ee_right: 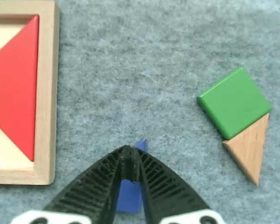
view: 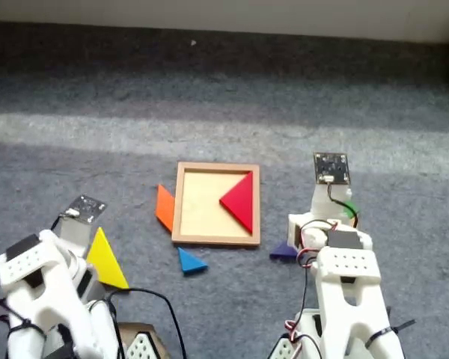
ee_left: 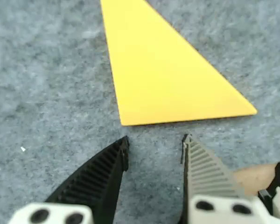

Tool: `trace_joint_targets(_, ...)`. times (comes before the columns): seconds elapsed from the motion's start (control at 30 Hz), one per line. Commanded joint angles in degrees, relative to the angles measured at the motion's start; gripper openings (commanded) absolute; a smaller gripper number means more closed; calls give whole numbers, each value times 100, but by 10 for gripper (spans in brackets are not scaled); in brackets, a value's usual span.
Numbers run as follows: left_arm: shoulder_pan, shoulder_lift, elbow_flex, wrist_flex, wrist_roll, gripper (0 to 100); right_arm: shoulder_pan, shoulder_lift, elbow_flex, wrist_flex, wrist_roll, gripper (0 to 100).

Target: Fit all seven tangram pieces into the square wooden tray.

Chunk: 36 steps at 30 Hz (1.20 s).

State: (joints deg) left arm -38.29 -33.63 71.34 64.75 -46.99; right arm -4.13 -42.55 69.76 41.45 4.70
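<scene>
Mid-table sits the square wooden tray [view: 215,241], a red triangle [view: 239,200] against its right wall. Toward the table's near left corner lies the yellow triangle [ee_left: 168,70] — the left gripper [ee_left: 154,140] hangs just short of it, jaws spread, empty. Beside the tray's near right corner the right gripper [ee_right: 131,154] has jaws pressed together, empty above a dark blue piece [ee_right: 129,196]; nearby, a green square [ee_right: 233,101] touches a wooden triangle [ee_right: 248,148].

1 square wooden tray [view: 178,203], 1 green square [ee_right: 233,102], 1 orange parallelogram [view: 165,208], 5 triangles: red [view: 241,200], yellow [view: 105,260], light blue [view: 189,261], dark blue [view: 283,252], plain wood [ee_right: 249,148].
</scene>
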Motion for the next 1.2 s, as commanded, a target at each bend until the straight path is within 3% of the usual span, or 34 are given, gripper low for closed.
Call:
trace_joint_targets(0.0,567,-75,-251,-255,765,196,66,-110,-22,-84,62,9)
trace_joint_targets(0.23,1771,-66,-743,-264,2189,196,66,-110,-22,-84,62,9)
trace_joint_targets(0.47,2457,-22,-1314,-545,2875,197,66,-110,-22,-84,62,9)
trace_joint_targets(0.63,2492,-31,-1525,-976,2848,200,66,-110,-22,-84,62,9)
trace_joint_targets(0.77,2448,-22,-2105,79,2075,207,66,-110,-22,-84,62,9)
trace_joint_targets(0.9,2448,-22,-2624,1169,1960,268,66,-110,-22,-84,62,9)
trace_joint_targets(1.03,2484,13,-2598,1240,2031,274,66,-110,-22,-84,62,9)
trace_joint_targets(1.17,2484,541,-2519,1231,2558,274,66,-110,-22,-84,62,9)
